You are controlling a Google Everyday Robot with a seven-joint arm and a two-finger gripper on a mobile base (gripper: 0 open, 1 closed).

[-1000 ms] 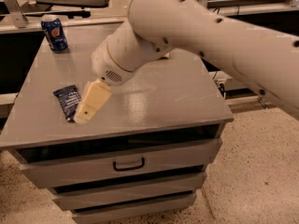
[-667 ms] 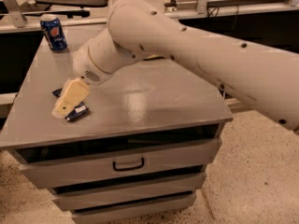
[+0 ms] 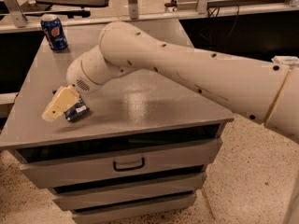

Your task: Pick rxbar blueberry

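Note:
The rxbar blueberry (image 3: pixel 77 111) is a dark navy flat wrapper lying near the front left of the grey cabinet top (image 3: pixel 149 101). Only its right end shows; the rest is hidden under my gripper. My gripper (image 3: pixel 59 105) is the tan piece at the end of the big white arm (image 3: pixel 187 73). It sits low over the bar's left part, close to the cabinet's front left edge. I cannot tell whether it touches the bar.
An upright blue soda can (image 3: pixel 54 31) stands at the back left corner of the cabinet top. The cabinet has drawers below with a handle (image 3: pixel 128 164). Desks and a dark panel stand behind. Speckled floor lies to the right.
The arm has swung left and toward the front. The gripper moved from beside the bar to over it, and now covers most of the wrapper.

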